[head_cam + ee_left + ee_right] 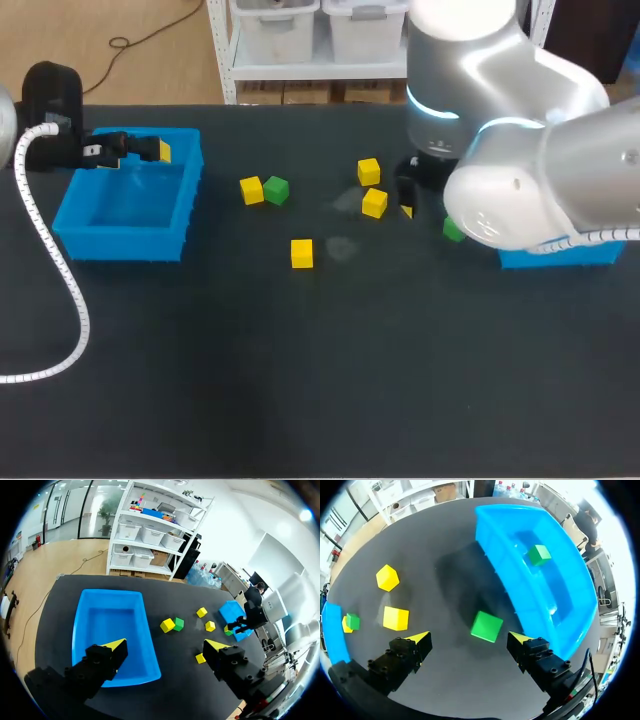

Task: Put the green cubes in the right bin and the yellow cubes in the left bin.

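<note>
Several yellow cubes lie mid-table, among them one (301, 253) nearest me and one (251, 190) touching a green cube (277, 189). The left blue bin (130, 205) holds nothing that I can see. My left gripper (140, 150) hangs open over its far edge; in the left wrist view the left gripper (165, 652) spans the bin's wall (145, 630). My right gripper (470, 640) is open just above a green cube (487, 626) beside the right bin (510, 555), which holds another green cube (539, 555). My right arm hides most of that right bin (560, 255).
Two yellow cubes (387, 577) (396, 618) lie beside the right gripper, on the side away from the right bin. The near half of the dark table (320, 400) holds only the left arm's white coiled cable (60, 270).
</note>
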Available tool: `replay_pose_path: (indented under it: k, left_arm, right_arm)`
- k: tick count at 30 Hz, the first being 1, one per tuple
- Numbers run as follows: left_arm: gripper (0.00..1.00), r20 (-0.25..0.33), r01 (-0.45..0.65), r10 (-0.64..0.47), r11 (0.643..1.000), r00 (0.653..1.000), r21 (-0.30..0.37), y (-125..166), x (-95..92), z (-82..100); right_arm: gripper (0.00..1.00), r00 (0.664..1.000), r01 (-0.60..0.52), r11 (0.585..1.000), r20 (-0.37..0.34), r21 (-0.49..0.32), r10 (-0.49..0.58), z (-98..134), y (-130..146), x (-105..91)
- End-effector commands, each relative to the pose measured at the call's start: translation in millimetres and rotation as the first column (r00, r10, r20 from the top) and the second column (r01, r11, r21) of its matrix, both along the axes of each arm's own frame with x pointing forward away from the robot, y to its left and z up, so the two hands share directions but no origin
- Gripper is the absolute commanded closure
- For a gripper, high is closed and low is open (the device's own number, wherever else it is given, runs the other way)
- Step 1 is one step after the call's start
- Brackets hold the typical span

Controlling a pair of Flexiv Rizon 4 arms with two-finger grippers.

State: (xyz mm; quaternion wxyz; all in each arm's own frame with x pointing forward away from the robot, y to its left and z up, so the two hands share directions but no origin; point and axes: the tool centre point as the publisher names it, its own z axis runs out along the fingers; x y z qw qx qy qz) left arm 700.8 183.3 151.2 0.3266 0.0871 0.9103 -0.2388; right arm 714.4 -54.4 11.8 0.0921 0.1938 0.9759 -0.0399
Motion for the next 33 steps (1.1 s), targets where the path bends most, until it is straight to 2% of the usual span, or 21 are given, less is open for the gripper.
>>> replay_pose_path:
  k: [1, 16, 17, 18, 19, 20, 21, 33]
  left_arm:
    - [0.0, 0.006, 0.004, -0.004, 1.0, 1.0, -0.007, 1.3, -0.6, -1.3]
    - [0.0, 0.006, 0.004, -0.004, 1.0, 1.0, -0.007, 1.3, -0.6, -1.3]
    - [0.0, 0.006, 0.004, -0.004, 1.0, 1.0, -0.007, 1.3, -0.6, -1.3]
    - [0.0, 0.006, 0.004, -0.004, 1.0, 1.0, -0.007, 1.3, -0.6, -1.3]
    - [0.0, 0.006, 0.004, -0.004, 1.0, 1.0, -0.007, 1.3, -0.6, -1.3]
    - [0.0, 0.006, 0.004, -0.004, 1.0, 1.0, -0.007, 1.3, -0.6, -1.3]
    - [0.0, 0.006, 0.004, -0.004, 1.0, 1.0, -0.007, 1.3, -0.6, -1.3]
    - [0.0, 0.006, 0.004, -0.004, 1.0, 1.0, -0.007, 1.3, -0.6, -1.3]
  right_arm:
    - [0.0, 1.0, 0.0, 1.0, -0.007, -0.005, 0.0, -6.0, 2.7, 7.3]
    - [0.0, 1.0, -0.006, 1.0, -0.022, -0.013, 0.006, -25.9, 2.7, 17.6]
    - [0.07, 1.0, -0.008, 1.0, -0.023, -0.014, 0.007, -26.4, 3.3, 17.9]
    - [0.51, 1.0, -0.009, 1.0, -0.022, -0.015, 0.008, -26.8, 3.6, 18.1]
    - [0.65, 1.0, -0.01, 1.0, -0.022, -0.016, 0.009, -27.4, 3.8, 18.3]
    - [0.84, 1.0, -0.011, 1.0, -0.021, -0.016, 0.01, -28.0, 3.9, 18.4]
    - [0.98, 1.0, -0.011, 1.0, -0.021, -0.015, 0.011, -28.5, 4.0, 18.5]
    - [1.0, 0.999, -0.043, 0.998, -0.022, -0.036, 0.042, -28.2, 8.7, 19.2]
